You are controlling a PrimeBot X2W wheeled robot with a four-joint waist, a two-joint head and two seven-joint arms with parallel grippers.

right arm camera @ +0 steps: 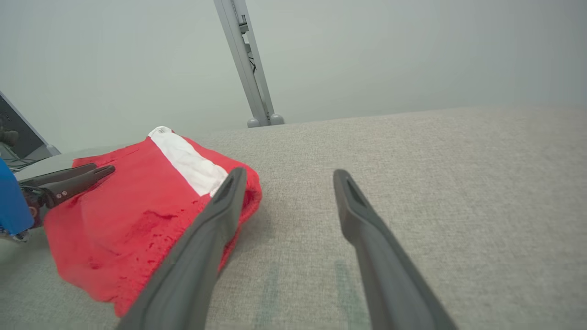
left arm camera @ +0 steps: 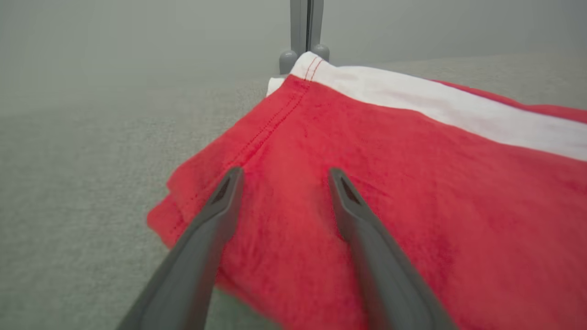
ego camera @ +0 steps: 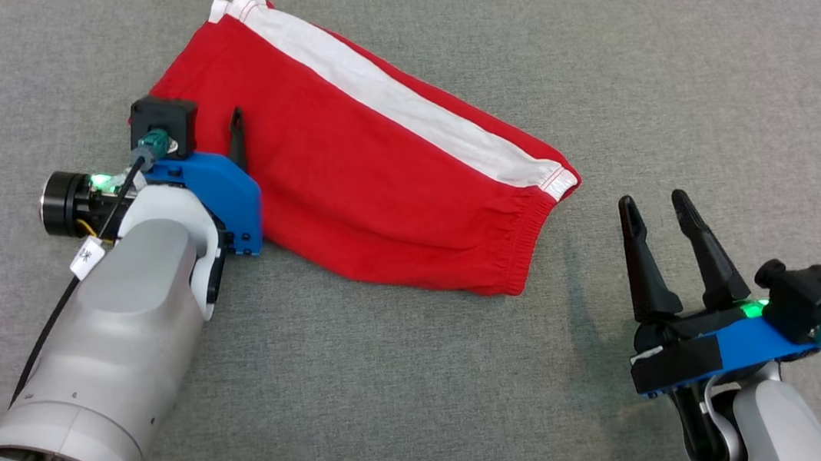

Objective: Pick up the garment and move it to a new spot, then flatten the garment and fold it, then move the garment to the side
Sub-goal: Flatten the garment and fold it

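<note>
On the tabletop, toward 11 o'clock, lies the red garment. The left pincer gapes over its 9 o'clock edge. The right pincer, also released, stands clear at 3 o'clock.

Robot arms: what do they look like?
The left arm and right arm are smooth pale grey. The left claw and right claw each have two long, dark, pointed fingers on a blue bracket, with a black camera box, teal cable plug, green light and white tag.
</note>
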